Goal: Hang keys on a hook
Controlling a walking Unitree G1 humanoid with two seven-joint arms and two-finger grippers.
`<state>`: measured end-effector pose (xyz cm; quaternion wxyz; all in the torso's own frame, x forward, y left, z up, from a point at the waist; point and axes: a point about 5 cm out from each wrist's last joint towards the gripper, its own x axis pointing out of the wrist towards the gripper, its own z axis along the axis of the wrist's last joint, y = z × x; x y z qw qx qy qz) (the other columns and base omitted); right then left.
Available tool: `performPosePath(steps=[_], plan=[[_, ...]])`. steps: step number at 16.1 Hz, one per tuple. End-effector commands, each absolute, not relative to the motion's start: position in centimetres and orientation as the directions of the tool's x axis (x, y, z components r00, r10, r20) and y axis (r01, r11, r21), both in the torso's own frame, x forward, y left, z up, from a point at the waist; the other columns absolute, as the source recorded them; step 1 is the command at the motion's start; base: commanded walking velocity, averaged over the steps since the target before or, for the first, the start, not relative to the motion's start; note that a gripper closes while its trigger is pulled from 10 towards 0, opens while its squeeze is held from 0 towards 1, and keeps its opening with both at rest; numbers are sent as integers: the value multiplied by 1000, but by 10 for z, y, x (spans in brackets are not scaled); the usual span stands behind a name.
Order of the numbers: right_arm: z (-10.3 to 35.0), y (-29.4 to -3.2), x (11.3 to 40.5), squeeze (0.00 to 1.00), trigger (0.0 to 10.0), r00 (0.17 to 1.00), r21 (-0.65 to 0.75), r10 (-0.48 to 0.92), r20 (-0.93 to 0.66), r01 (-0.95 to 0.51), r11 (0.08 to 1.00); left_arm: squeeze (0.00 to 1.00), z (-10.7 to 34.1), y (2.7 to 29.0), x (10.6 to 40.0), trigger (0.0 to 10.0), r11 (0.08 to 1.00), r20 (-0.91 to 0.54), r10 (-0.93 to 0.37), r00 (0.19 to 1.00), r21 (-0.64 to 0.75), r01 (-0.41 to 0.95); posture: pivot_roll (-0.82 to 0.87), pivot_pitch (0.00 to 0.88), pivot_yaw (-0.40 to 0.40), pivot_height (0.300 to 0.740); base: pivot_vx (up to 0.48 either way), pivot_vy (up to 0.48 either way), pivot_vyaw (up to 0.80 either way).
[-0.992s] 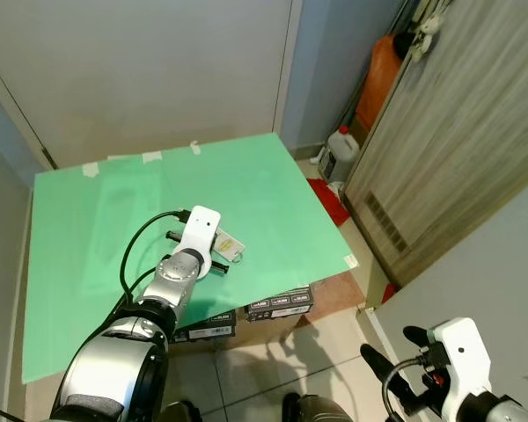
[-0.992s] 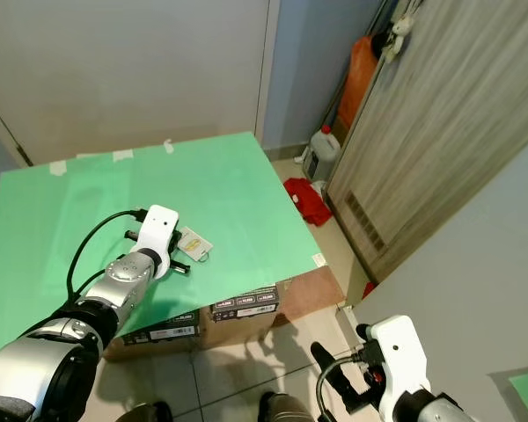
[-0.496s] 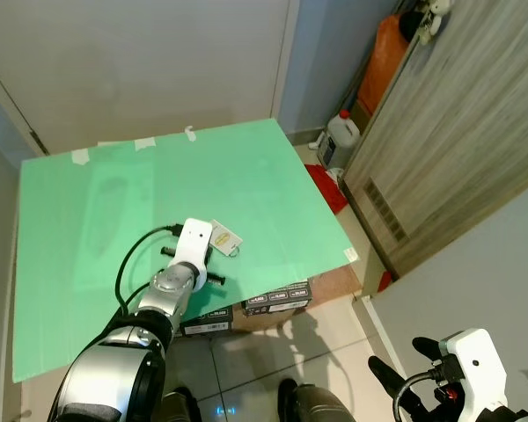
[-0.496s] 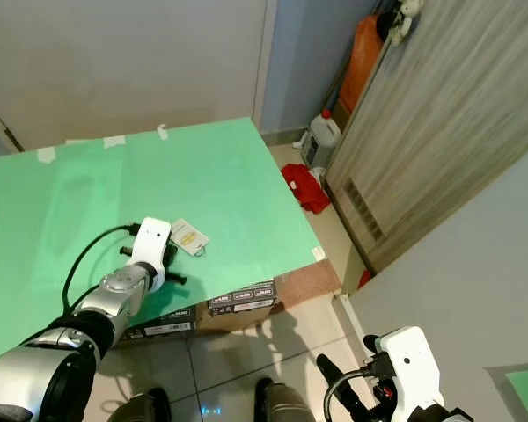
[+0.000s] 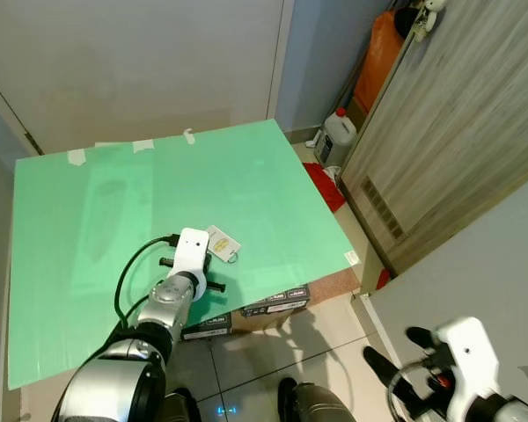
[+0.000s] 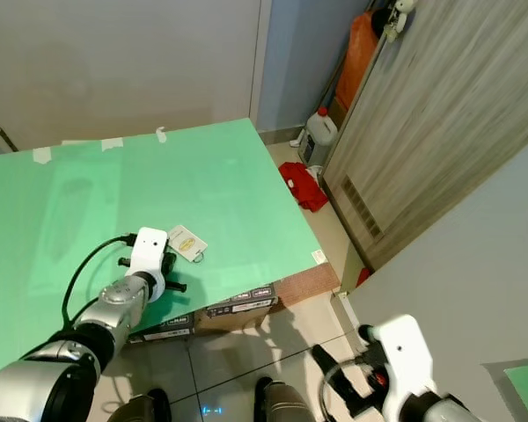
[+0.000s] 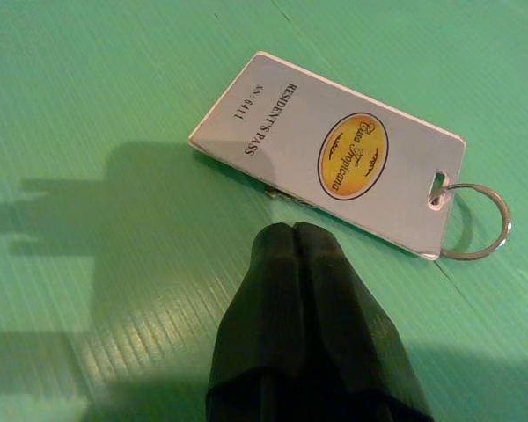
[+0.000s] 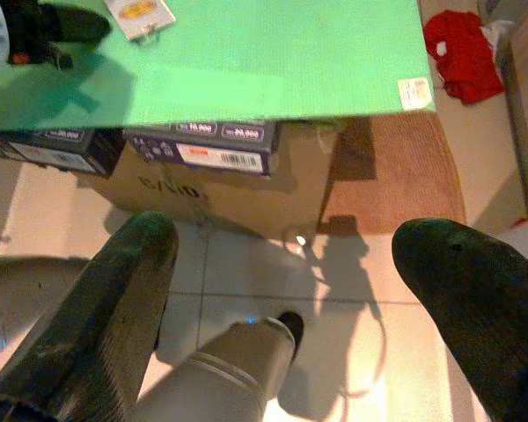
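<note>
At centre frame the left gripper (image 7: 292,236) is pressed together, empty, just short of the key tag (image 7: 334,158) lying flat on the green board (image 5: 246,176), while the right gripper (image 8: 290,255) is spread wide.

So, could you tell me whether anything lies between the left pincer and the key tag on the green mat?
Nothing visible does. The left pincer, fingers shut, points at the key tag across bare green mat.
</note>
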<state>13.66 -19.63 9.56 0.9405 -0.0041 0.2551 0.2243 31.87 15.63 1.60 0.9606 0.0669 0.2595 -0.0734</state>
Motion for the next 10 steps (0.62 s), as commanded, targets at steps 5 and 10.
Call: performPosePath(steps=[5,10], plan=[[87,-180,212,0,10000,876,110,359,-323,-342,933,0,50,137,334,10000,982,-225,-119,967,117,148,-151,63,-53,732,0,0,0],[92,-141,270,0,10000,870,138,444,-213,-423,895,0,93,139,348,10000,984,-17,-119,993,130,120,-9,0,-61,732,0,0,0]])
